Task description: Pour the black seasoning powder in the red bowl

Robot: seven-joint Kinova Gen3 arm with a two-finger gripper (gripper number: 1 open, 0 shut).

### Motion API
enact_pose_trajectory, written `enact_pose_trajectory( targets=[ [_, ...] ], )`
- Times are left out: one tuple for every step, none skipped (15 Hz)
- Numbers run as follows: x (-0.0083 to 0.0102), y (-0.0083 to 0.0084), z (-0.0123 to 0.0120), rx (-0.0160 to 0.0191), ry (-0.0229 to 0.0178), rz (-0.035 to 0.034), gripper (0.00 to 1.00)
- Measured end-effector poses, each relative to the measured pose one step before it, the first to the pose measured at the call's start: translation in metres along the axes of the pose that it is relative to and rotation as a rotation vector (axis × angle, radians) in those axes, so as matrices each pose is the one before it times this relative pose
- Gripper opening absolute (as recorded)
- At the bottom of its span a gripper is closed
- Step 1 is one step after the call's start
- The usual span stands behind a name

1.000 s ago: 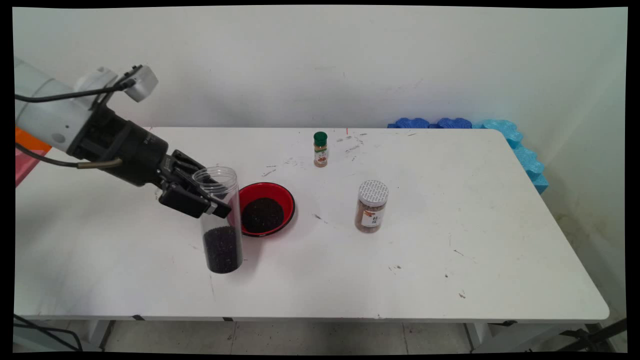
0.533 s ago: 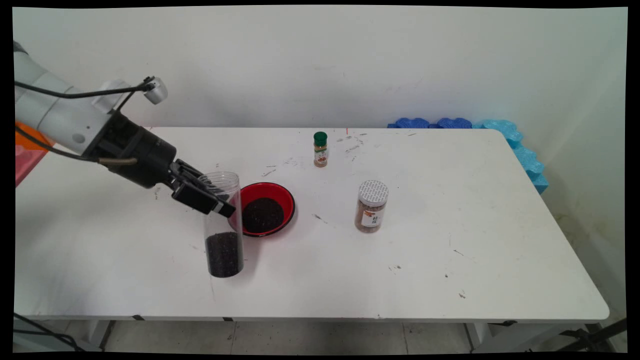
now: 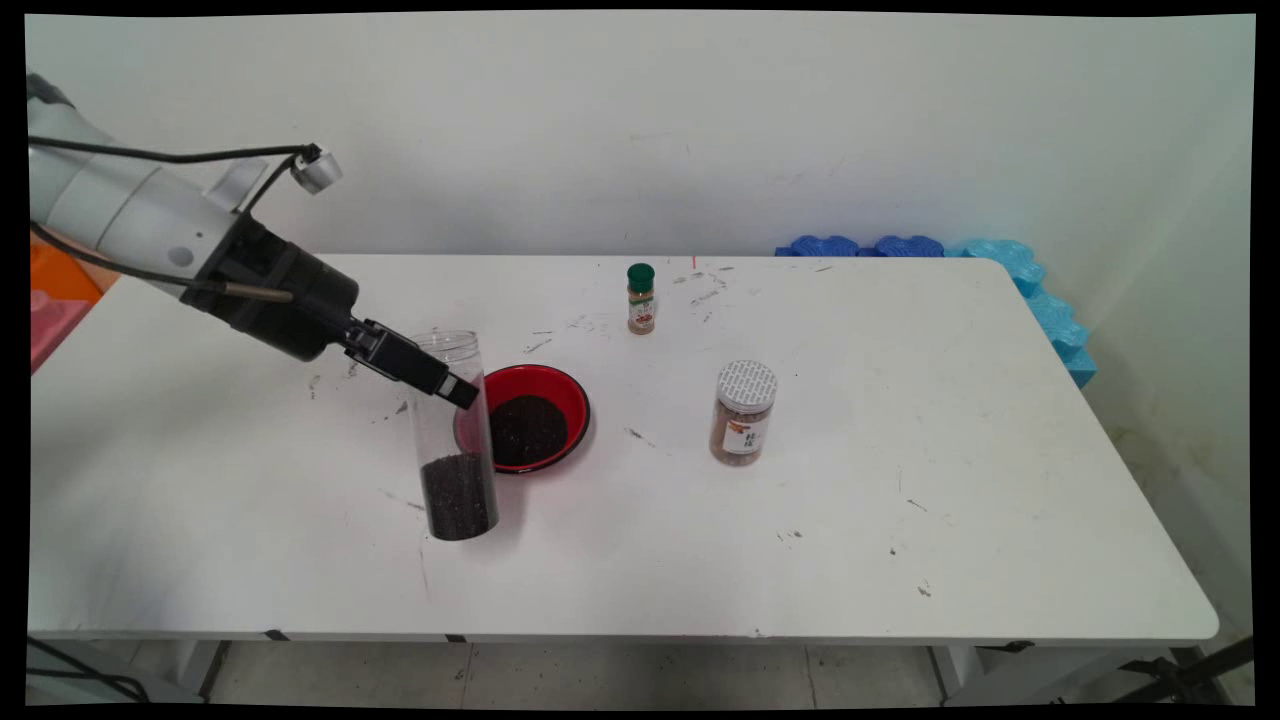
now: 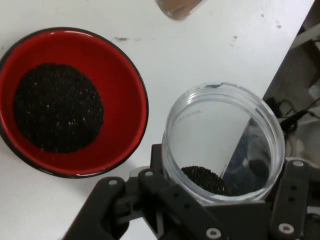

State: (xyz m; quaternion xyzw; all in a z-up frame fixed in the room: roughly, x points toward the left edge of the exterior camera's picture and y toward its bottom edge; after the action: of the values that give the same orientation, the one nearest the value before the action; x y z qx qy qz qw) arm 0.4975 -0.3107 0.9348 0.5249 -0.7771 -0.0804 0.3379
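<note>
Beside red bowl (image 3: 535,415), pincer (image 3: 440,385) lifted jar (image 3: 455,440) slightly, tilted it rightward.

I am wearing a white, rounded arm shell with a small grey dot on it, running into a black cylindrical wrist. Black cables are looping above me to a small white-grey plug. My gripper (image 3: 455,390) is matte black, its jointed linkage showing silver screw heads, and my fingers (image 4: 295,200) are flat black bars.
</note>
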Motion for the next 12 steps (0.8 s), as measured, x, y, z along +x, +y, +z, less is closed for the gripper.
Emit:
enact_pose_trajectory(
  targets=[
    [0.00060,-0.00159,0.00014,-0.00832,0.00140,-0.02503,0.00],
    [0.00058,-0.00135,0.00015,-0.00957,0.00163,-0.02734,0.00],
    [0.00052,-0.00091,0.00042,-0.01149,0.00081,-0.02886,0.00],
    [0.00059,-0.00067,0.00034,-0.00930,0.00139,-0.02613,0.00],
    [0.00086,-0.00078,0.00044,-0.00998,0.00255,-0.03307,0.00],
    [0.00066,-0.00071,0.00032,-0.00887,0.00399,-0.03468,0.00],
    [0.00036,-0.00033,0.00019,-0.00423,0.00197,-0.01751,0.00],
    [0.00056,-0.00068,0.00037,-0.00706,0.00380,-0.03361,0.00],
    [0.00040,-0.00079,0.00042,-0.00730,0.00294,-0.03691,0.00],
    [0.00020,-0.00077,0.00030,-0.00668,0.00228,-0.03633,0.00],
    [0.00028,-0.00063,0.00039,-0.00483,0.00148,-0.03000,0.00],
    [-0.00007,-0.00081,0.00041,-0.00420,0.00103,-0.03343,0.00]
  ],
)
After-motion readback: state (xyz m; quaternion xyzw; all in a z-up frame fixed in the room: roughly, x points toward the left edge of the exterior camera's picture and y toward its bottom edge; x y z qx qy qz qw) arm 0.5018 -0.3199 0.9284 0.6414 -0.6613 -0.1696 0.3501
